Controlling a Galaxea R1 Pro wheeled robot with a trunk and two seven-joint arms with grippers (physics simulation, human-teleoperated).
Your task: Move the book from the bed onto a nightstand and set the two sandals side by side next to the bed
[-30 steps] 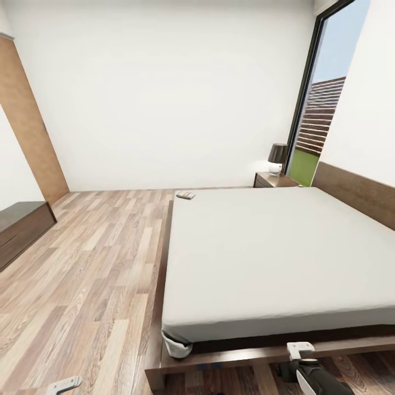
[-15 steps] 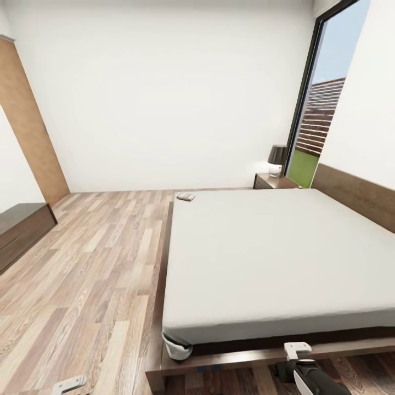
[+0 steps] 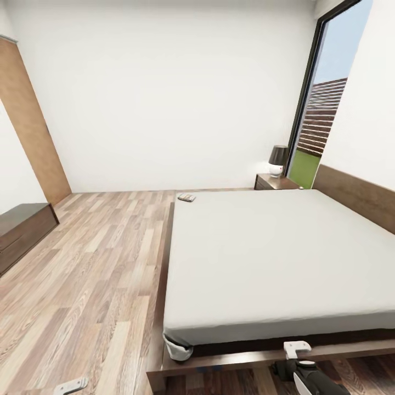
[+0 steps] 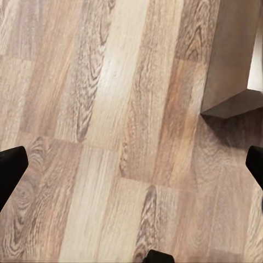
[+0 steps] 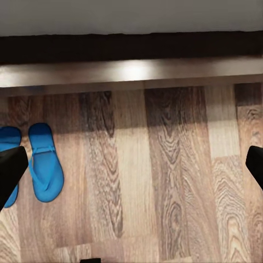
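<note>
The book (image 3: 186, 197) lies at the far left corner of the bed's grey mattress (image 3: 274, 252), far from both arms. The nightstand (image 3: 276, 181) with its lamp (image 3: 278, 159) stands beyond the bed by the window. Two blue sandals lie side by side on the floor beside the bed frame (image 5: 131, 71): one sandal (image 5: 45, 161) in full, the other sandal (image 5: 6, 139) partly behind a finger. My right gripper (image 5: 131, 170) hangs open above the floor near them, also seen low by the bed's foot (image 3: 298, 348). My left gripper (image 4: 131, 170) is open over bare planks (image 3: 71, 385).
A low dark cabinet (image 3: 22, 230) stands at the left wall, beside a wooden door (image 3: 30, 126). A tall window (image 3: 323, 109) is at the far right. Wide plank floor (image 3: 93, 263) runs along the bed's left side. The bed frame's corner (image 4: 230, 60) lies near my left gripper.
The whole head view has shifted slightly, so the camera has moved. Both grippers sit a little closer together in the picture. The book and bed have not moved.
</note>
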